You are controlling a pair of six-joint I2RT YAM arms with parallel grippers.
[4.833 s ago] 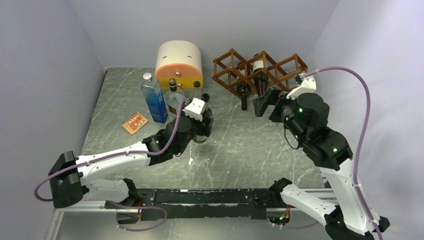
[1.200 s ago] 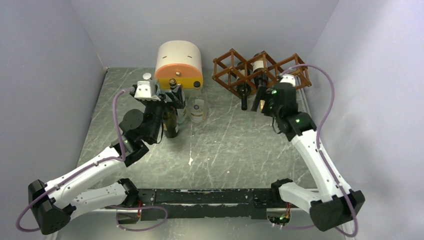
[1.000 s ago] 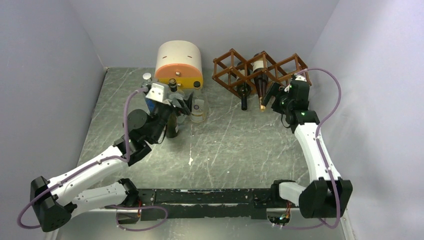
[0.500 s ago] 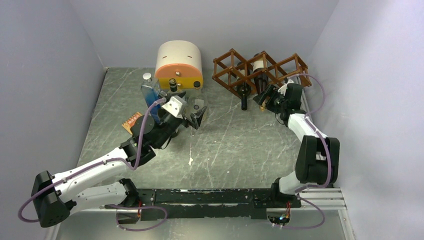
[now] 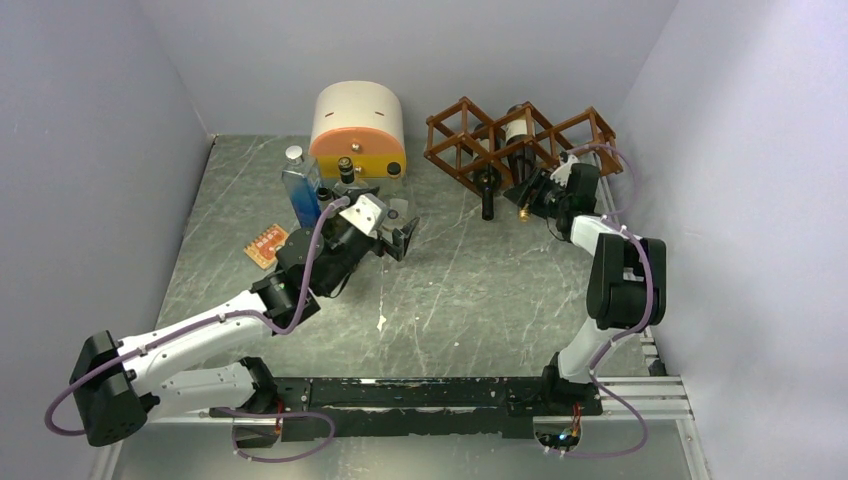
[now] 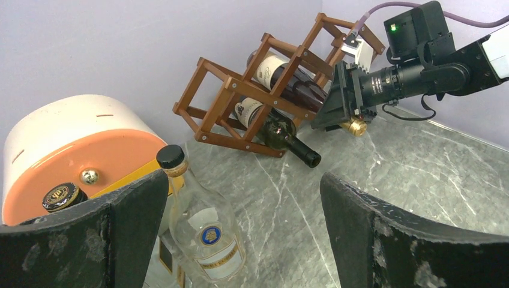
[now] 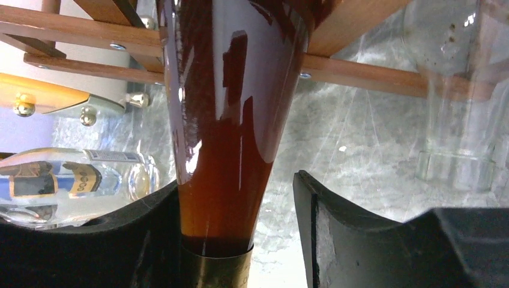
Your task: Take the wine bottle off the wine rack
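The wine rack (image 5: 455, 140) (image 6: 222, 102) is a reddish-brown wooden lattice at the back right. A wine bottle (image 5: 517, 133) (image 6: 282, 75) with a white label lies in an upper cell, its gold-capped neck (image 7: 222, 150) pointing down toward me. My right gripper (image 5: 533, 198) (image 7: 237, 240) straddles that neck just above the gold foil. Its left finger (image 7: 120, 240) touches the glass and a gap remains at its right finger (image 7: 342, 240). A second dark bottle (image 5: 488, 190) (image 6: 282, 135) lies in a lower cell. My left gripper (image 5: 395, 235) (image 6: 246, 240) is open and holds nothing.
A cream-and-orange rounded box (image 5: 358, 125) stands at the back. In front of it are a blue bottle (image 5: 300, 190), a dark gold-capped bottle (image 5: 346, 172) and a clear glass bottle (image 6: 204, 234). An orange card (image 5: 268, 243) lies on the left. The right wall is close behind the rack.
My right gripper has moved in onto the upper bottle's neck and its jaws have narrowed around it. My left arm has risen a little, its gripper opening fully.
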